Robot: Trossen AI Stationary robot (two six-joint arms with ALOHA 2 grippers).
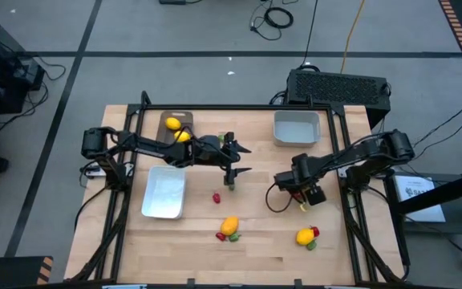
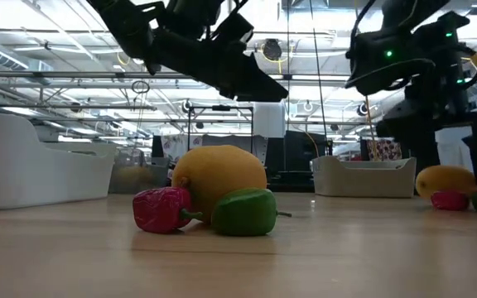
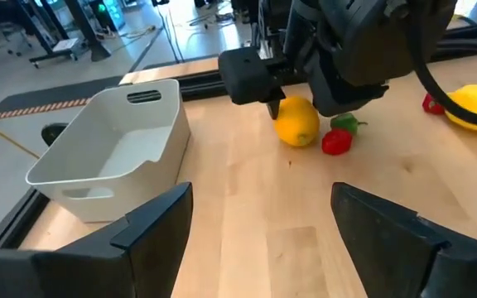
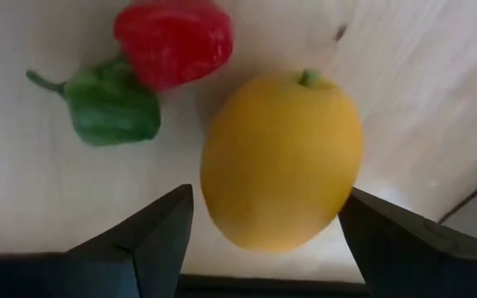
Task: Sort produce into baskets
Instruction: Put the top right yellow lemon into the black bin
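The right tool [image 1: 305, 202] hangs with its two fingers spread wide, released, directly over a yellow-orange lemon [image 4: 281, 157] at the table's middle right; in the right wrist view the lemon sits between the two dark fingers [image 4: 160, 240] without visible contact. Touching that lemon are a red berry [image 4: 174, 41] and a green piece [image 4: 113, 108], pressed together on one side of it, while its other sides face bare wood. The left tool [image 1: 233, 160] is also released, its fingers wide apart, hovering over the middle of the table [image 1: 255, 249] with nothing between them. Just at 7 o'clock from it lies a lone red berry [image 1: 216, 197] with open wood all around. Further toward 6 o'clock sits a second cluster: another lemon [image 1: 229, 225] with a red piece [image 1: 220, 236] and a green piece [image 1: 234, 238] tight against it. The white tray [image 1: 164, 193] lies at 8 o'clock from the left tool, under its arm. The grey-brown tray [image 1: 167, 122] at the back edge holds two lemons [image 1: 177, 129]. The pale grey bin [image 1: 296, 128] stands at the back right, 12 o'clock from the right tool, with a black vented box [image 1: 339, 87] behind it off the table.
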